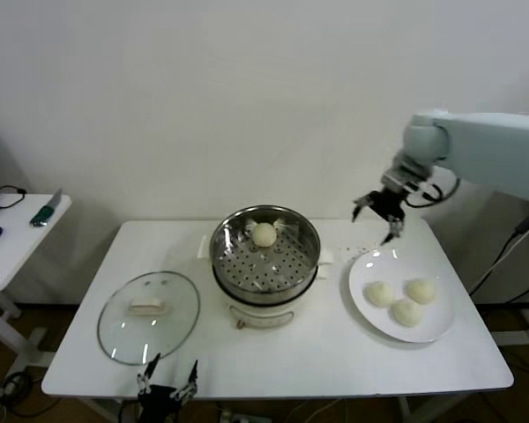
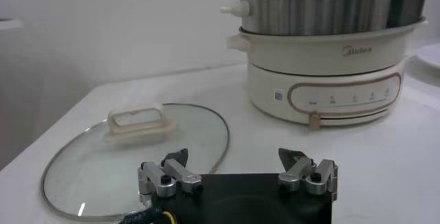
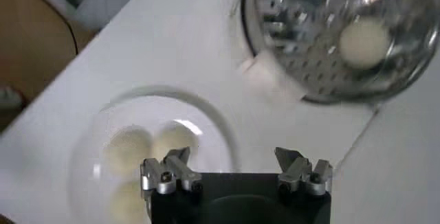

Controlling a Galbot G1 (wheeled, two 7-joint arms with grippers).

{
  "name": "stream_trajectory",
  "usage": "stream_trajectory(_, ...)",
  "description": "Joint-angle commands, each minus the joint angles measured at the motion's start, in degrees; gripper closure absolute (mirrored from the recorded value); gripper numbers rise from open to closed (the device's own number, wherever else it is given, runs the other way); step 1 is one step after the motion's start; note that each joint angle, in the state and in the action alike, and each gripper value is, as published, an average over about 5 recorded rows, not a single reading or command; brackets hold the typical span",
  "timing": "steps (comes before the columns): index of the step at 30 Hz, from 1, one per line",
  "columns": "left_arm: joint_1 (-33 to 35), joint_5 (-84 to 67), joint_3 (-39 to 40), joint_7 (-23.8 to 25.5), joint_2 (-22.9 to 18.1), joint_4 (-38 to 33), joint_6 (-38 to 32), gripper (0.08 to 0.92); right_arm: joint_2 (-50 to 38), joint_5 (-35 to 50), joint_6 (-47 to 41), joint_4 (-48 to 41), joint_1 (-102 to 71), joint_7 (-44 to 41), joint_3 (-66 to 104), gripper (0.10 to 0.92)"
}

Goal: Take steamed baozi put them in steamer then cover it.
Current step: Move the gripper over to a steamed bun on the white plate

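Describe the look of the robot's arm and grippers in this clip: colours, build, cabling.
The right arm is a smooth pale grey-green shell ending in a black wrist with dark cables looped beside it. The right gripper and left gripper share a black body carrying silvery metal finger mounts with black screws and dark tips. Yellow wire shows by the left gripper's base.

A plain white wall fills the upper half of the head view, evenly lit and unmarked. A white rectangular table spans the centre and lower frame. At the left edge stands a smaller white side table carrying a green-handled tool, with a black cable just beside it. Brown floor shows at lower right, crossed by black cables.
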Motion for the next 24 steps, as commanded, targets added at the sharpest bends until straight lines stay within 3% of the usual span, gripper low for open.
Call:
stream_trajectory(1,-0.1,0.1,0.0,0.0,-0.1,0.2,0.0,0.177,-14.8,3.7,-21.5,10.8,0.6,3.6,-6.2,0.203)
stream_trajectory(12,-0.3,0.5,-0.5,0.1,-0.8,0.4,0.0,0.177,-13.2,-5.5,-25.9,-0.6,-21.6,7.2,14.7,0.203)
stream_trajectory(24,0.6,0.0,-1.6,0.0,-1.3,-0.4,0.0,0.177,-4.9,-6.9,-27.1,-9.9,-34.6,7.7,24.8,0.203)
